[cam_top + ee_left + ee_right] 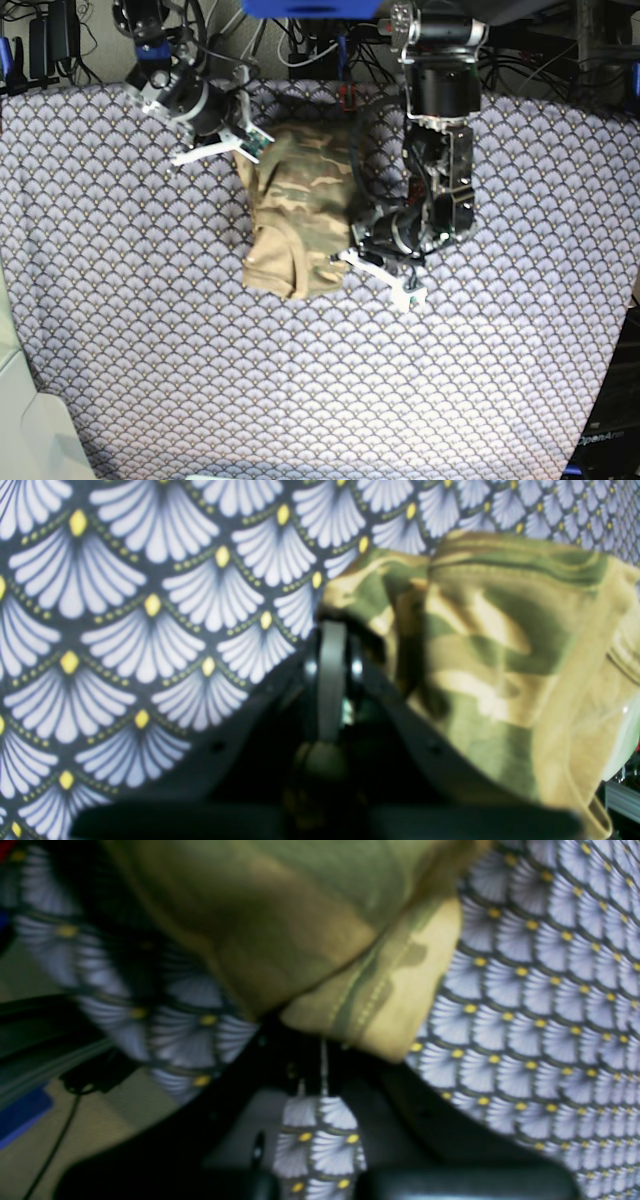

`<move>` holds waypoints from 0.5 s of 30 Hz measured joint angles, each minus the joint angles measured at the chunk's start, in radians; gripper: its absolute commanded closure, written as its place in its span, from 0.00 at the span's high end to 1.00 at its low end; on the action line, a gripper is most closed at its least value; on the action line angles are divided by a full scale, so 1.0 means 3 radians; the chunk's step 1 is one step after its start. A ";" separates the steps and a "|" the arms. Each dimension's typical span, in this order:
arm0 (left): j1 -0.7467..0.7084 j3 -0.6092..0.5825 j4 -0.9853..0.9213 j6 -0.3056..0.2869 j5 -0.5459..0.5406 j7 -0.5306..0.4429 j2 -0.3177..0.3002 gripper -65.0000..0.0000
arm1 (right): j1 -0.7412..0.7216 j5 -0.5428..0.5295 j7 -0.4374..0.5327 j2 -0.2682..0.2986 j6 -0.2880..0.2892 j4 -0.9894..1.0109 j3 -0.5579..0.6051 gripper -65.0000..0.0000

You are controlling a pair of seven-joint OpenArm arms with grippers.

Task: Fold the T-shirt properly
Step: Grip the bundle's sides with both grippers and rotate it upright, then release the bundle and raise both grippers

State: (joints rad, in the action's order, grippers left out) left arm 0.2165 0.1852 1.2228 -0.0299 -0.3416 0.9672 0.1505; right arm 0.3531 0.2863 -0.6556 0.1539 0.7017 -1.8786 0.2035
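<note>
A purple tablecloth (150, 330) printed with pale scallop fans and small yellow dots covered the whole table, its cloth filling most of the base view. Beyond the far edge sat a clutter of dark cables and equipment, with a blue bar at the top centre. A pale object showed at the near left corner.

The T-shirt (300, 215) lay bunched in a rough upright bundle a little far of the table's centre, its camouflage of tan, olive and brown folded over itself, with a rounded lump at its near end.

The right gripper (243, 145) reached in from the far left, its arm angled down toward the shirt's far left corner. In the right wrist view the right gripper (320, 1040) was clenched on a hemmed edge of the shirt (300, 930), which hung over the cloth (540, 1000).

The left gripper (352, 248) came from the far right, its arm dropping steeply and bending in to the shirt's near right edge. The left wrist view showed the left gripper (332, 630) pinched tight on a fold of the shirt (490, 655) above the tablecloth (125, 630).
</note>
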 measured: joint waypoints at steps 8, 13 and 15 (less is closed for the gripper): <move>-0.0051 0.0017 0.0172 0.0003 -0.0001 0.0092 0.0000 0.00 | 0.0086 -0.0022 0.0032 -0.0004 0.0004 -0.0010 -0.0117 0.00; -0.0333 0.0013 0.0919 -0.0014 -0.0215 0.0412 -0.0098 0.00 | 0.0072 0.0032 0.0013 0.0037 0.0001 -0.0239 -0.0590 0.00; -0.0458 0.0011 0.1244 -0.0006 -0.0266 0.0528 -0.0257 0.00 | 0.0046 -0.0018 0.0041 0.0043 0.0003 -0.0281 -0.0759 0.00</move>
State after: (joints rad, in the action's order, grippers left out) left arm 0.0792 0.1886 1.5959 -0.0319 -0.4213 1.1255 0.0734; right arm 0.3668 0.2810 -0.6434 0.1669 0.7025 -1.9629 -0.0242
